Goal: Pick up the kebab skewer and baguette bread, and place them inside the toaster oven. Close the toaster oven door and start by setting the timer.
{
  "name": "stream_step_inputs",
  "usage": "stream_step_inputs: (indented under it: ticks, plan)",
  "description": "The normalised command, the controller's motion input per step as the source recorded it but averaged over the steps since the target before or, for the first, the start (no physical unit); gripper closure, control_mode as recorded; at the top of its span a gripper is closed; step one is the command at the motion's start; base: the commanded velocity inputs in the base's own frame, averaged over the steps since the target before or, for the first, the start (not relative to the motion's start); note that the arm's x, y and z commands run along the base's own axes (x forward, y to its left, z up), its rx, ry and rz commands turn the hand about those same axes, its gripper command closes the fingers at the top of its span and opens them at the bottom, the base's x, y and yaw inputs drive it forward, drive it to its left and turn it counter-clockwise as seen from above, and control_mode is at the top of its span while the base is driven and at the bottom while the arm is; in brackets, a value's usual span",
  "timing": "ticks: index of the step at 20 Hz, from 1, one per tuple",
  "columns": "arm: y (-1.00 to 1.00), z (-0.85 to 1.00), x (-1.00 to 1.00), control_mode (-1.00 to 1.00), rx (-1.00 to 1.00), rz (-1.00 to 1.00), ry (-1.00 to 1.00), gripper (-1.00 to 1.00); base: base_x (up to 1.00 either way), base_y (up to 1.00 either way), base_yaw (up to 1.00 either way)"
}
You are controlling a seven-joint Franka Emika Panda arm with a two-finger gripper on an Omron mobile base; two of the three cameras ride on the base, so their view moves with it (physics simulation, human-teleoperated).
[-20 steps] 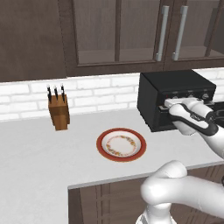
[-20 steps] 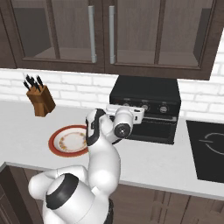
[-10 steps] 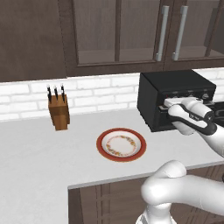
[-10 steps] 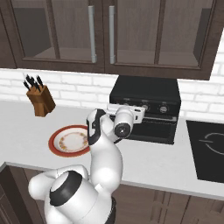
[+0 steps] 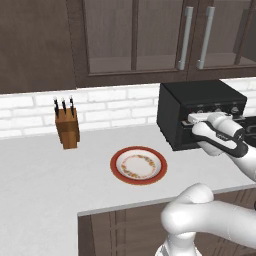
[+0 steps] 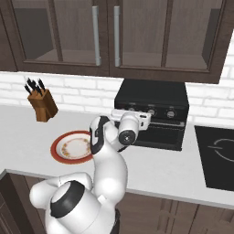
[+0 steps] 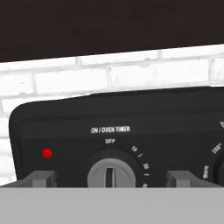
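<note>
Hand view puts me square on the ON/OVEN TIMER knob (image 7: 111,173), pointer at OFF, red lamp (image 7: 47,153) beside it. My gripper (image 7: 111,178) is spread wide, one fingertip (image 7: 41,177) either side of the knob, nothing gripped. In the right base view the toaster oven (image 6: 153,113) has its door (image 6: 157,135) shut and the plate (image 6: 59,148) is bare, so loading looks done, I think. Only the timer remains.
</note>
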Motion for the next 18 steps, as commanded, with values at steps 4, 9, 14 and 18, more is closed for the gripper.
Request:
stream_step_inputs:
  ticks: [4,9,14,18]
  plan:
    - [0.00,0.00,0.00,-1.00,0.00,0.00,0.00,-1.00,0.00,0.00,0.00]
    - [0.00,0.00,0.00,-1.00,0.00,0.00,0.00,1.00,0.00,0.00,0.00]
    - [0.00,0.00,0.00,-1.00,0.00,0.00,0.00,1.00,0.00,0.00,0.00]
    - [0.00,0.00,0.00,-1.00,0.00,0.00,0.00,1.00,0.00,0.00,0.00]
